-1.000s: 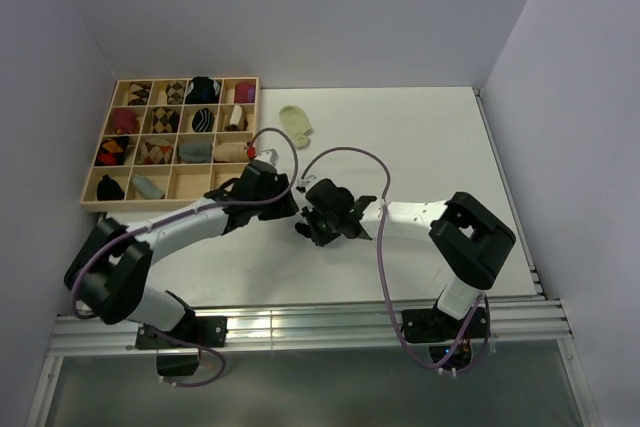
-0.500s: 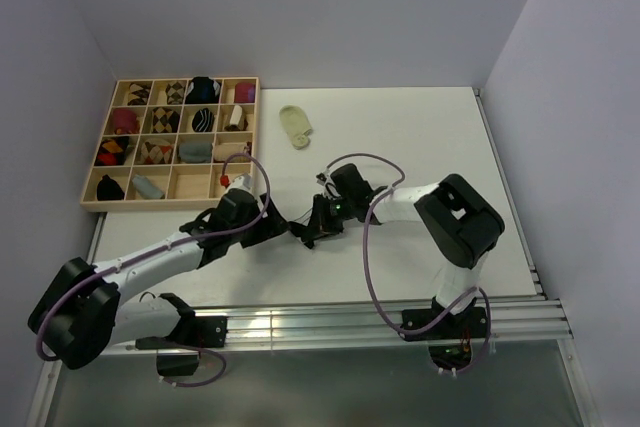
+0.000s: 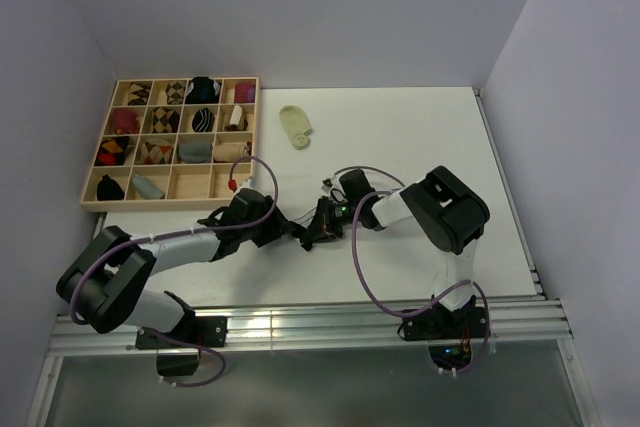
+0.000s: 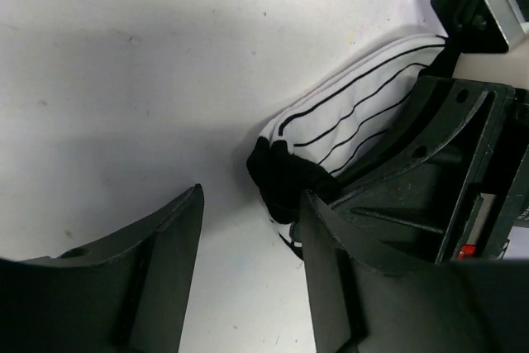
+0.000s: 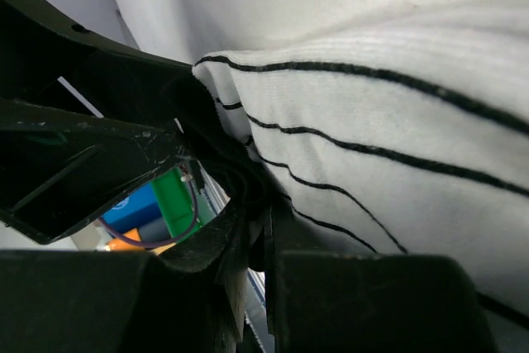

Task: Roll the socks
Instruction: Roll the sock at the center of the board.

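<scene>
**Striped sock at mid-table, both claws at it**

- Striped sock: the small white ribbed sock with thin black stripes and a black end [image 4: 364, 93] lies flat on the white tabletop [image 3: 420, 147], near the front and about midway across. It sits between the two arm tips. Its black end points toward the left arm and is bunched up.
- Right gripper [image 5: 263, 237]: low over the sock. In its wrist view the two dark fingers stand almost together, with a fold of the black fabric drawn into the narrow slot between them. I read this as clamped on the sock. White striped fabric fills most of that view.
- Left gripper [image 4: 250, 200]: fingers partly open and holding nothing, low over the table. The sock's black end lies just ahead of the gap, close against the tip of the finger nearer the right arm.
- Second sock: the plain pale yellow-green sock [image 3: 296, 126] lies flat toward the back of the table, well apart from both claws and just beside the tray's right edge.
- Tray: the light wooden tray with square compartments [image 3: 92, 202] sits at back left and holds rolled socks of several colours and patterns.
</scene>
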Controlling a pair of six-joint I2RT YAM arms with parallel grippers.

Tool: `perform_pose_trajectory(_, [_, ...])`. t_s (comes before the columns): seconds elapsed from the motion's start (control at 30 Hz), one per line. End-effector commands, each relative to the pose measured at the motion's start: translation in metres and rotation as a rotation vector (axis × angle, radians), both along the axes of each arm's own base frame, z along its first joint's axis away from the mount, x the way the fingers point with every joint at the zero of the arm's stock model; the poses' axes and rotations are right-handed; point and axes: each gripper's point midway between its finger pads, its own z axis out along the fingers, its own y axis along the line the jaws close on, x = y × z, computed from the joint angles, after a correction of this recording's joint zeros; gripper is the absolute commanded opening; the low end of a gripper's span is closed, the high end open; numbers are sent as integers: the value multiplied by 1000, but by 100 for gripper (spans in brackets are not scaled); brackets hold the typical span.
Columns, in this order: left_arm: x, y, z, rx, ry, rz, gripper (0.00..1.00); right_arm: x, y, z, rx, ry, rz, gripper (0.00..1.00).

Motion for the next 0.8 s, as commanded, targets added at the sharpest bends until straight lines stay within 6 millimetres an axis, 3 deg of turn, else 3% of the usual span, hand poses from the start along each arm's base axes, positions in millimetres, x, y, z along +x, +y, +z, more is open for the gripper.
perform_pose_trajectory(0.0, [13, -11, 12, -47, -40, 1, 55, 3, -1, 2, 48, 11, -16, 0])
perform_pose_trajectory(0.47, [12, -21, -3, -43, -9, -58, 47, 8, -3, 0, 66, 28, -41, 0])
perform_pose_trajectory(0.77, [8, -28, -1, -75, -34, -114, 61, 10, -5, -9, 61, 56, -51, 0])
